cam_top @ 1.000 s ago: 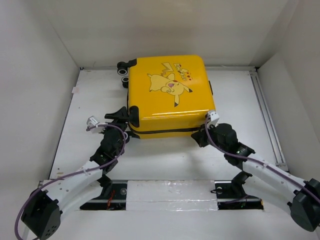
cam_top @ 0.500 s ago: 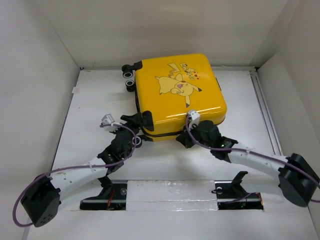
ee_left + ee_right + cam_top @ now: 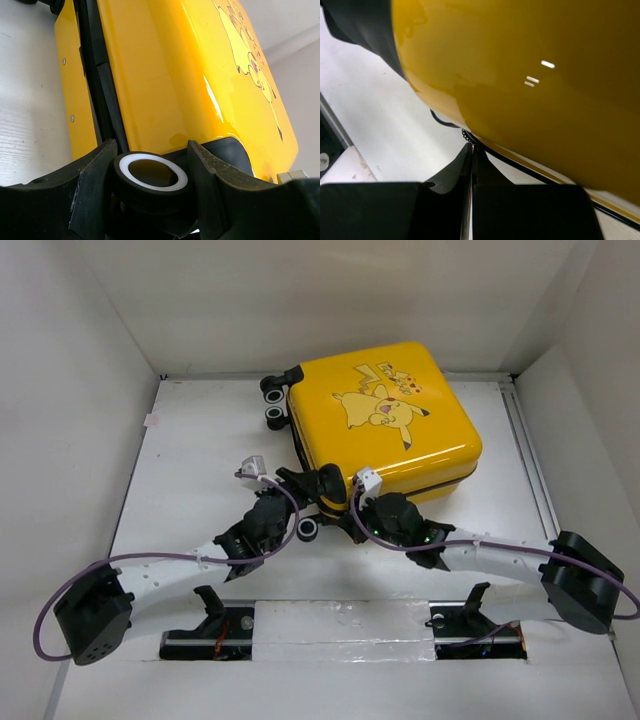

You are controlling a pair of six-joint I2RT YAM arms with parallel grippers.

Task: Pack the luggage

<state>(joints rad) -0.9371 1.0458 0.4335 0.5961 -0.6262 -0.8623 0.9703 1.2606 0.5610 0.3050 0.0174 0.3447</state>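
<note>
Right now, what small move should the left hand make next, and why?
Probably squeeze the left hand onto the caster wheel between its fingers, bracing the luggage; contact looks unclear, and the shut right hand is at the zipper seam.

The luggage has turned, its near corner swinging in between the two grippers and its far side off beyond the right gripper. The left gripper has reached inward, and its fingers have narrowed onto a wheel. The right gripper has slid across to just beside the left.
</note>
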